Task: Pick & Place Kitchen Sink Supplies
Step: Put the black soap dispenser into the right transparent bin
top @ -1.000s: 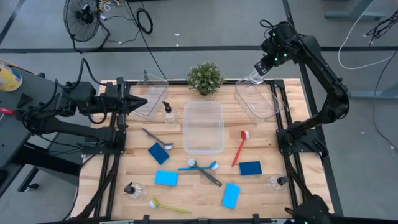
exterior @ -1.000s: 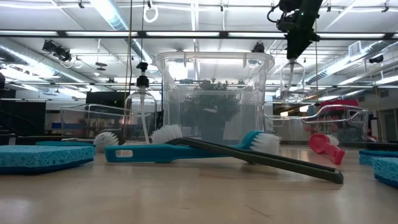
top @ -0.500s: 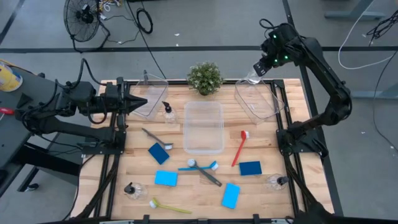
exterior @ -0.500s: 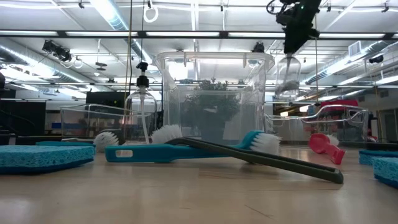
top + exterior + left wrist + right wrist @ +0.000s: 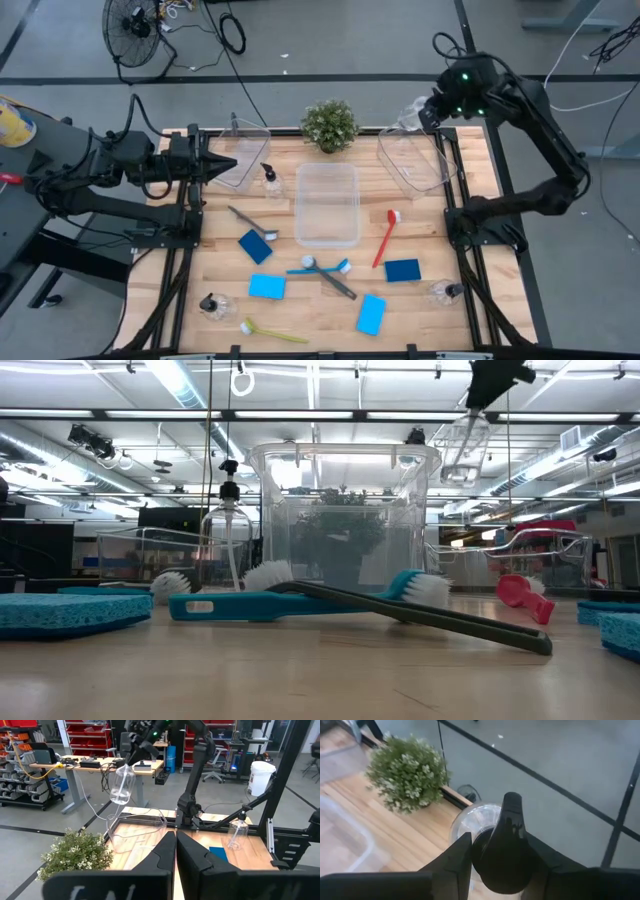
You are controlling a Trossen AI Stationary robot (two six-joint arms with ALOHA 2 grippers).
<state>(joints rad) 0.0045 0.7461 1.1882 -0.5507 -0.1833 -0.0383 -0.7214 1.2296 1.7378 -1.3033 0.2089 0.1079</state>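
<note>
My right gripper [image 5: 434, 108] hangs high over the far edge of the right clear bin [image 5: 415, 160], shut on a clear bottle [image 5: 462, 448] with a black pump top. My left gripper [image 5: 228, 163] is shut and holds nothing, level above the left bin [image 5: 243, 150]. On the table lie several blue sponges [image 5: 267, 286], long-handled brushes, among them a red one [image 5: 385, 238] and a yellow-green one [image 5: 272, 332], and clear pump bottles [image 5: 270, 182] standing upright. My right gripper pinches the bottle's black pump top [image 5: 506, 840] between its two fingers. The fingers slant downward from the table's right side. The bottle [image 5: 122, 785] hangs below them, tilted and lifted clear above the right bin.
A tall clear bin [image 5: 327, 205] stands mid-table, and a small potted plant [image 5: 330, 125] sits at the far edge between the side bins. More bottles stand at the near left [image 5: 212, 304] and near right [image 5: 444, 292]. Black frame rails run along both table sides.
My right gripper has risen and swung toward the table's right edge, carrying the bottle. The bottle has gone from hanging nearly upright to tilted, and sits higher above the right bin.
</note>
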